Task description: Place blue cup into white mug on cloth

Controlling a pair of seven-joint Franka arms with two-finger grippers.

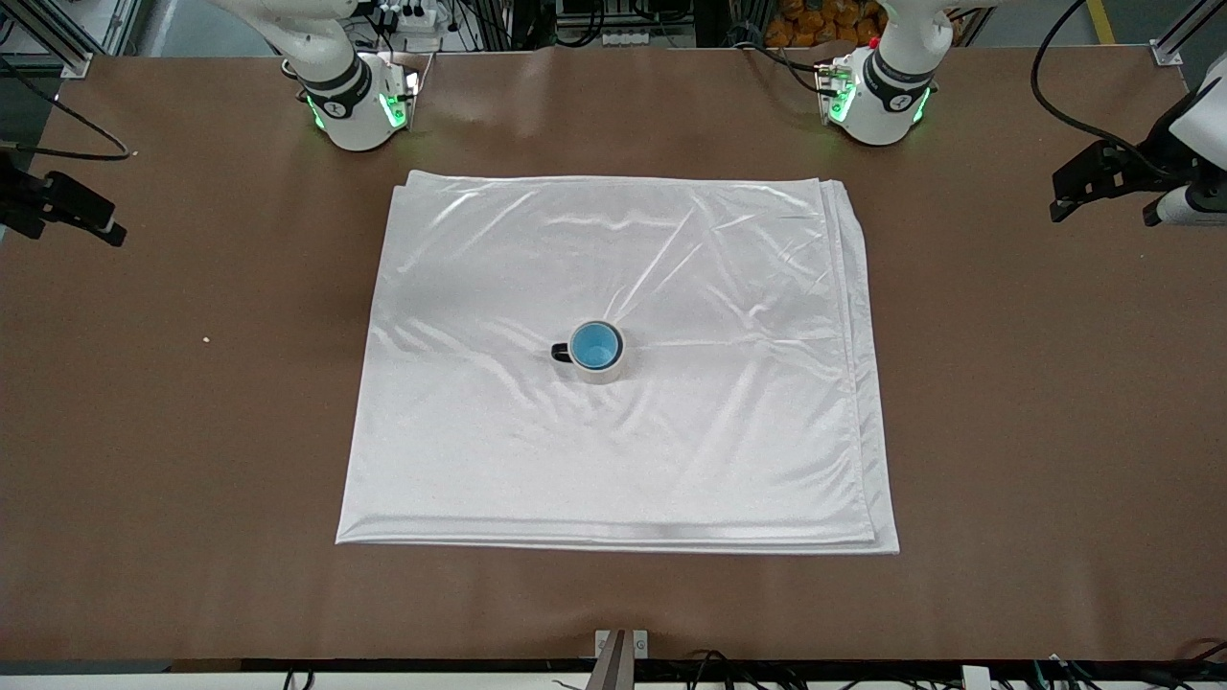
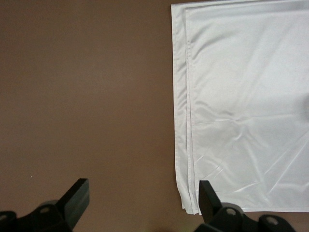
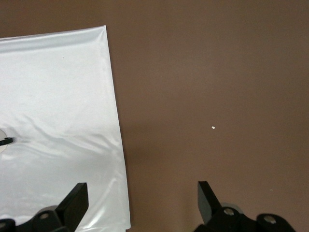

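Blue cup (image 1: 595,345) upright inside black-handled white mug (image 1: 603,369) mid-cloth (image 1: 479,460); both end effectors spread, empty.

Bright even overhead light, glare streaks on cloth (image 1: 613,287) (shiny), soft shadows

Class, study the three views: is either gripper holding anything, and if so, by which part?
Nothing is held. The left gripper and right gripper are open over bare table; the blue cup sits inside the white mug.

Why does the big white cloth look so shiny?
Front view: overhead light glares in streaks on the cloth wrinkles around the white mug. Left wrist view: its layered edge looks softly blurred. Right wrist view: a dim shadow edges it on the table.
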